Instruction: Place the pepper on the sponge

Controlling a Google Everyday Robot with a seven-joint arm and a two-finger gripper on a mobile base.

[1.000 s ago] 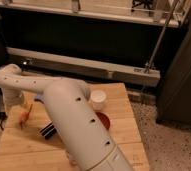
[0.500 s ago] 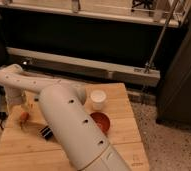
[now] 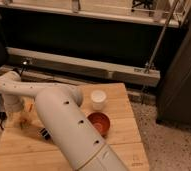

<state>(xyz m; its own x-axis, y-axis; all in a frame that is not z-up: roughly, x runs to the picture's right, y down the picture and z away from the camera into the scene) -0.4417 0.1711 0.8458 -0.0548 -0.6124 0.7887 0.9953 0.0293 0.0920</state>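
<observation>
1. My gripper [image 3: 20,119] hangs low over the left part of the wooden counter [image 3: 123,142]. It sits at the end of the white arm [image 3: 64,115], which folds back from an elbow near the left edge.
2. The jaws are partly open, but I cannot tell whether they are gripping anything.
3. The pepper [image 3: 31,106] shows as 1 small orange patch just beside the gripper, slightly up and to the right, in the gap between the wrist and the thick arm link. I cannot tell whether it touches the jaws or rests on the counter.
4. 1 white cup [image 3: 98,98] and 1 red bowl [image 3: 99,123] stand right of the arm, well apart from the gripper.
5. 1 dark bar [image 3: 44,133] peeks out beside the arm, nearer me than the gripper.
</observation>
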